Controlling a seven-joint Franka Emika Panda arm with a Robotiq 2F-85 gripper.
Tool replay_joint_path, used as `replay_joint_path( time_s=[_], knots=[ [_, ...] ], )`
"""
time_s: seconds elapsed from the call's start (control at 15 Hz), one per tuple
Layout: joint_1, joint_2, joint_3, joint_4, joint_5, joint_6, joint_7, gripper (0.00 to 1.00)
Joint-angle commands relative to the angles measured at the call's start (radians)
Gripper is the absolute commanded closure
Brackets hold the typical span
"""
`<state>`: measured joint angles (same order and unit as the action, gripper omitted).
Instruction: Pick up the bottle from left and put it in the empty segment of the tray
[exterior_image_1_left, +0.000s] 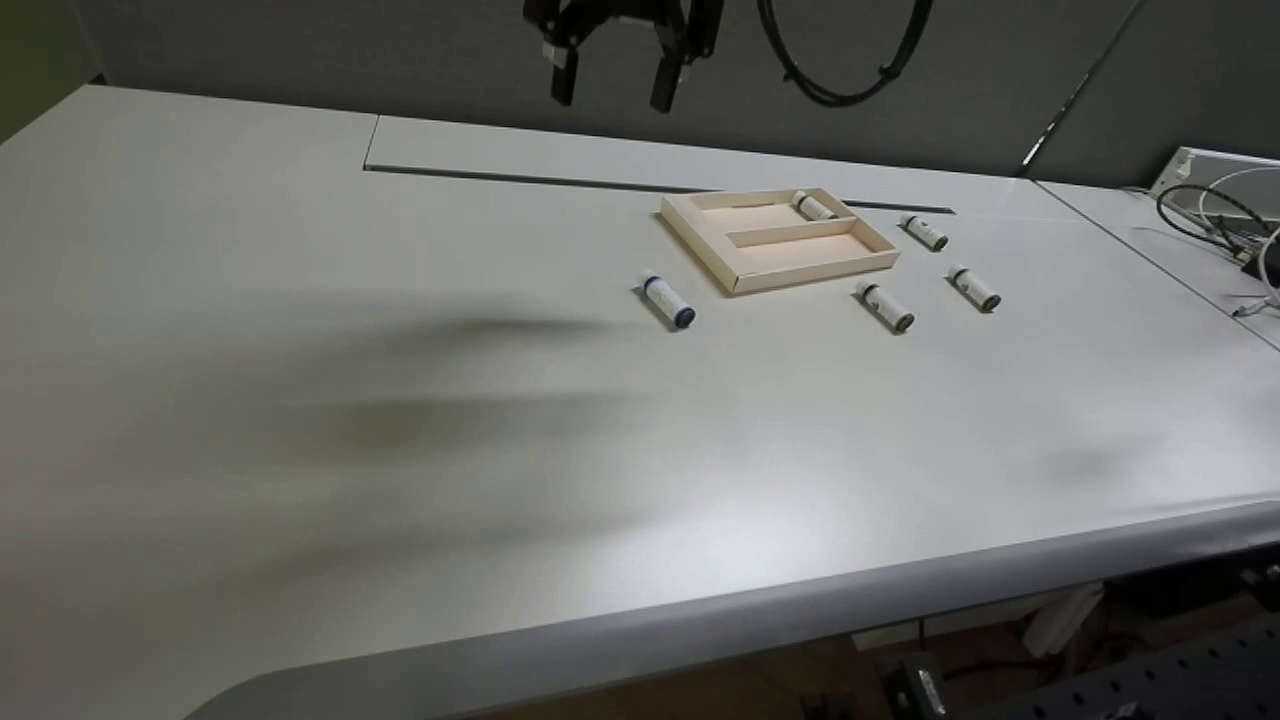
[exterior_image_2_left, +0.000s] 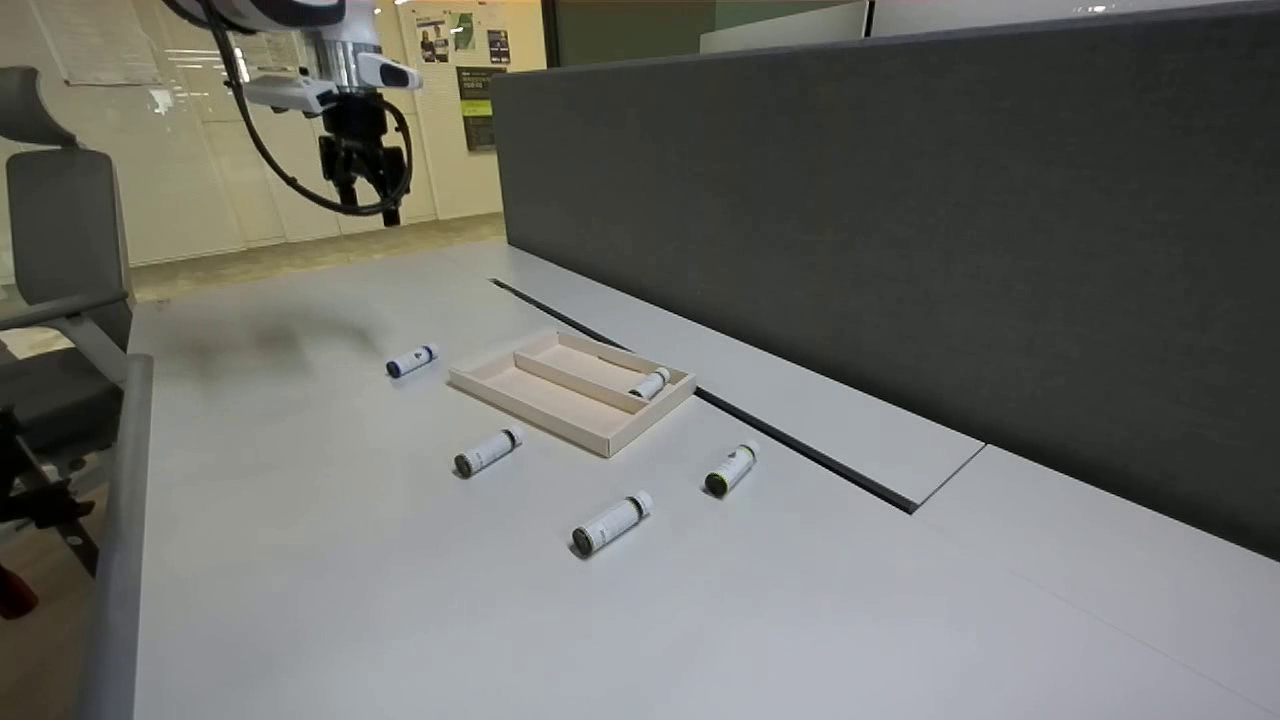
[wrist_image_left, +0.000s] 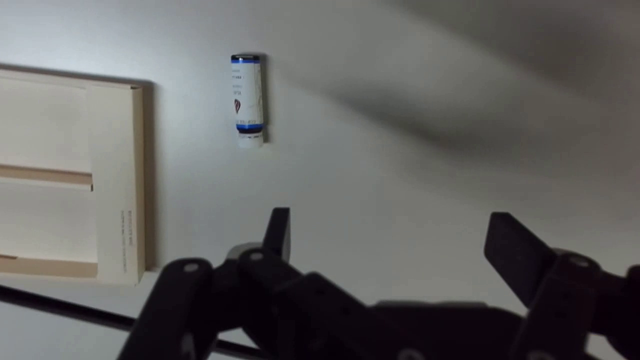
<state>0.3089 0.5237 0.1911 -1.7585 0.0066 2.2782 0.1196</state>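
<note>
In an exterior view we saw a white desk (exterior_image_1_left: 720, 450) bearing a divided light-wood tray (exterior_image_1_left: 800, 252). At the tray's 10 o'clock, the Robotiq gripper (exterior_image_1_left: 612, 100) hung with its jaws parted wide. The blue-banded bottle (exterior_image_1_left: 668, 301) lay on its side near the tray at 8 o'clock; we counted three similar bottles (exterior_image_1_left: 885, 308) between 3 and 4 and a fifth bottle (exterior_image_1_left: 814, 207) inside, between 1 and 2 o'clock.

In an ext. view, bench (exterior_image_1_left: 640, 440) has glare below centre; in an ext. view, far wall (exterior_image_2_left: 190, 190) looks warm-lit. Soft, blurry bench shadows in all 3 views. Wrist view dim, brightest upper L; tray (wrist_image_left: 115, 185) & bottle (wrist_image_left: 247, 95) cast shadows to R; hand (wrist_image_left: 389, 212) near-black, low detail.
</note>
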Motion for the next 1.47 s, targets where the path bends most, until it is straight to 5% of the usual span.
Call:
replay_joint_path(
  time_s=[0.0, 0.07, 0.53, 0.93, 1.4],
  knots=[
    [-0.006, 0.121, -0.023, 0.128, 0.027, -0.115, 0.05, 0.0],
    [0.002, 0.073, -0.014, 0.046, 0.01, -0.028, 0.013, 0.0],
    [-0.007, 0.141, -0.026, 0.121, 0.014, -0.097, 0.01, 0.0],
    [-0.013, 0.244, -0.063, 0.131, -0.003, -0.004, 0.015, 0.0],
    [-0.016, 0.339, -0.075, 0.16, 0.004, -0.038, 0.02, 0.0]
  ],
)
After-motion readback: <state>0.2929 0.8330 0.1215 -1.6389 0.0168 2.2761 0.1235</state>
